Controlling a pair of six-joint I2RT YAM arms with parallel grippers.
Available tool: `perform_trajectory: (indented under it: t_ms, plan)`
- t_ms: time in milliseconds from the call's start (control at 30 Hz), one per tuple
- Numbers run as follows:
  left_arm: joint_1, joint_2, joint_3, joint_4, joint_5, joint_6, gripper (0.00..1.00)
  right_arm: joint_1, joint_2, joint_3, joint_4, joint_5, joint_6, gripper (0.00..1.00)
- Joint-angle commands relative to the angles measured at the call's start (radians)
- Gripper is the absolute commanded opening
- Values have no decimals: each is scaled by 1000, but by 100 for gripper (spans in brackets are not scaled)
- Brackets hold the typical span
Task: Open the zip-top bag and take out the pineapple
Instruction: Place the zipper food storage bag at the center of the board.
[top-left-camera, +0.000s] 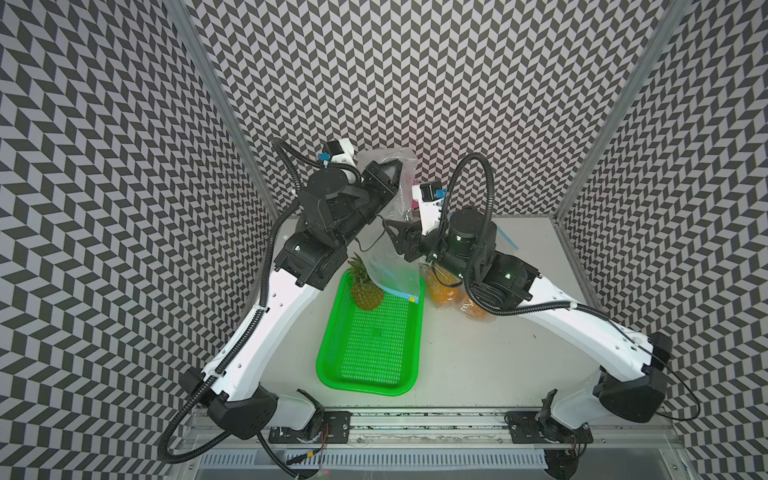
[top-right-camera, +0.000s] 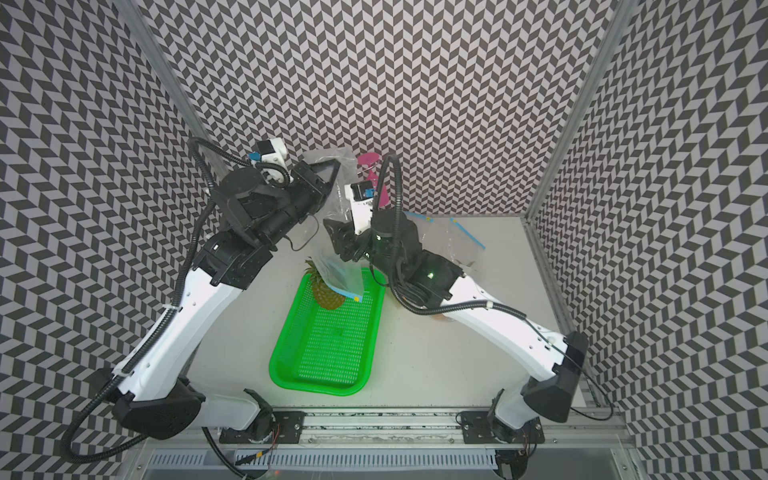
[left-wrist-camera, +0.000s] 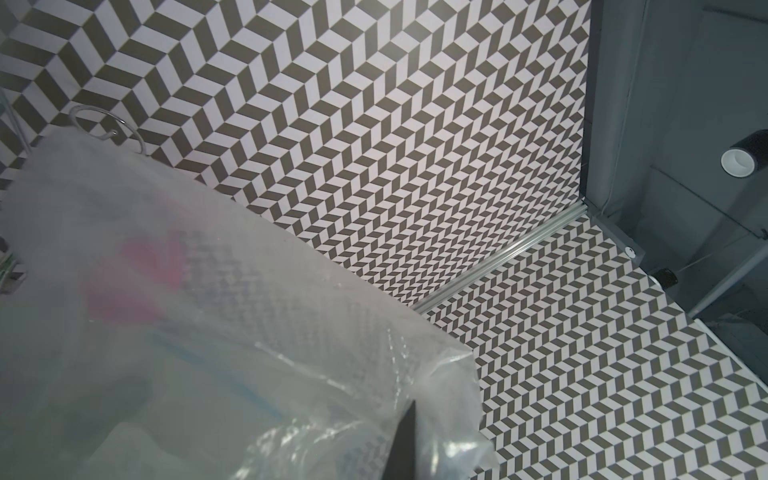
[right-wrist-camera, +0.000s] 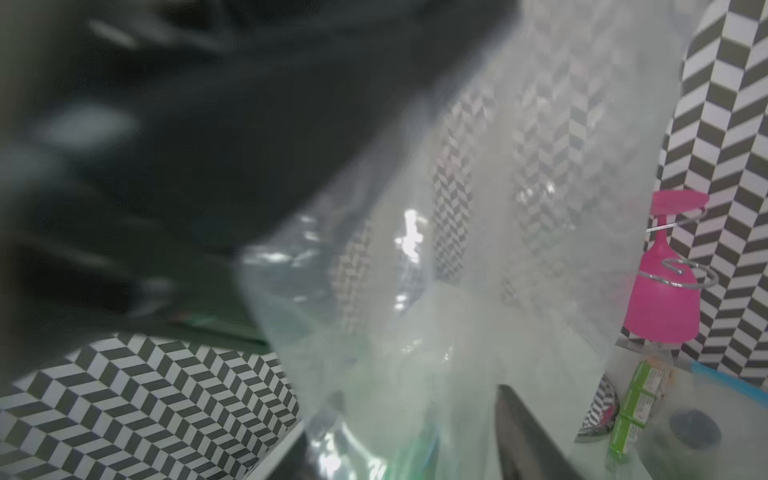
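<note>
From my console I see the left gripper (top-left-camera: 397, 166) raised high and pinched closed on the top end of the bag (top-left-camera: 390, 270). The bag is a clear, crinkly plastic film that hangs down from it, with the blue zip strip (top-left-camera: 395, 293) at its low end. In the left wrist view one black fingertip (left-wrist-camera: 407, 436) presses into the glossy, wrinkled film. The right gripper (top-left-camera: 395, 237) sits lower, just beside the middle of the hanging film. Its wrist view is blurred behind plastic, so I cannot tell whether its fingers are apart or clamped. The pineapple (top-left-camera: 368, 293) is below both grippers. It is a knobbly golden oval with a spiky green crown, lying at the far end of the basket (top-left-camera: 365, 388), a bright green rectangular plastic tray with a perforated floor. In both top views the zip end of the film overlaps the pineapple's upper side, and I cannot tell whether they touch.
</note>
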Motion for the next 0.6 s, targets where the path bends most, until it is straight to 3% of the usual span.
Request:
perform_trajectory:
  t_ms: [0,33,133,167,333,567]
  plan:
    - [-22,-13,32,60,27,33,0,-64,-39,6,11,22,72,0]
    - [-24,-14,35,56,33,31,9,-92,-51,6,10,33,91,0]
    - [-34,-24,26,47,13,32,60,-202,-89,-8,29,21,129,0]
    - [-35,-30,18,52,10,34,65,-239,-98,-10,38,8,139,0]
    - [-60,-42,0,46,-25,44,83,-488,-46,49,59,-107,240,0]
    - [-125,-58,-87,41,-31,43,72,-701,200,192,112,-208,468,0]
